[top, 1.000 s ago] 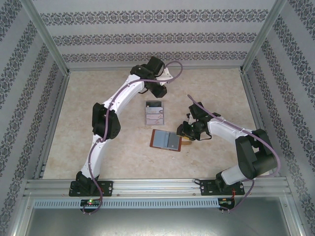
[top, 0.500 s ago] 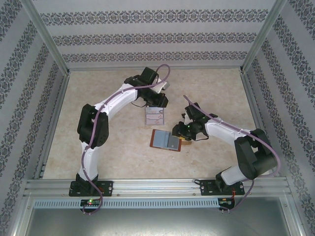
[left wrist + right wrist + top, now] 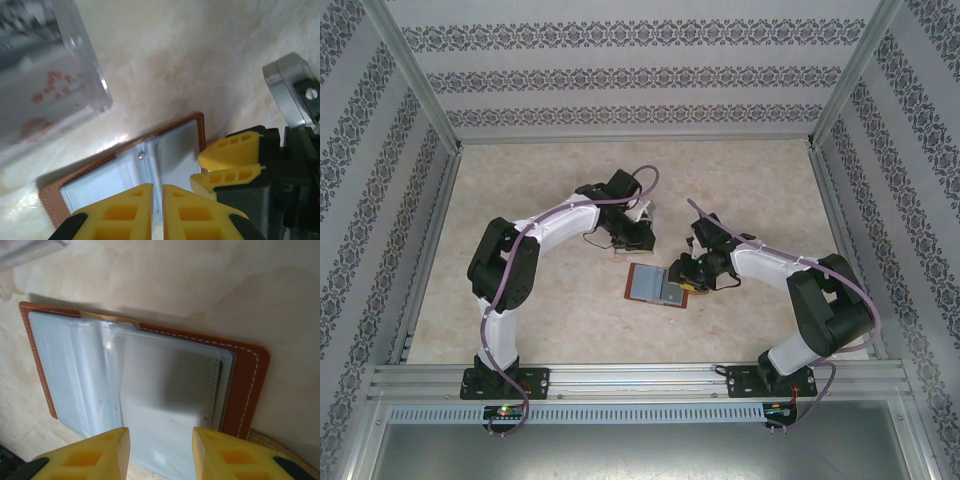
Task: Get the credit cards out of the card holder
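The card holder (image 3: pixel 653 285) lies open on the table, reddish-brown outside with grey-blue pockets (image 3: pixel 165 390) inside. A pale grey surface shows in its right pocket; I cannot tell whether it is a card. My right gripper (image 3: pixel 160 432) stands open just above that pocket, at the holder's right edge (image 3: pixel 682 274). My left gripper (image 3: pixel 156 187) has its fingers almost touching, with nothing between them, above the holder's (image 3: pixel 172 150) centre fold. In the left wrist view the right gripper's fingers (image 3: pixel 231 147) show beside it. A blurred pale surface with reddish print shows in the clear tray.
The clear plastic tray (image 3: pixel 75 95) sits just beyond the holder, under the left arm's wrist (image 3: pixel 632 232). The holder's brown strap tab (image 3: pixel 282 447) sticks out at the right. Metal frame rails and patterned walls (image 3: pixel 640 80) ring the beige table (image 3: pixel 553 301).
The left arm has swung nearer, from the tray's far side to over the tray and the holder's far edge. The right gripper has crept left onto the holder's right half.
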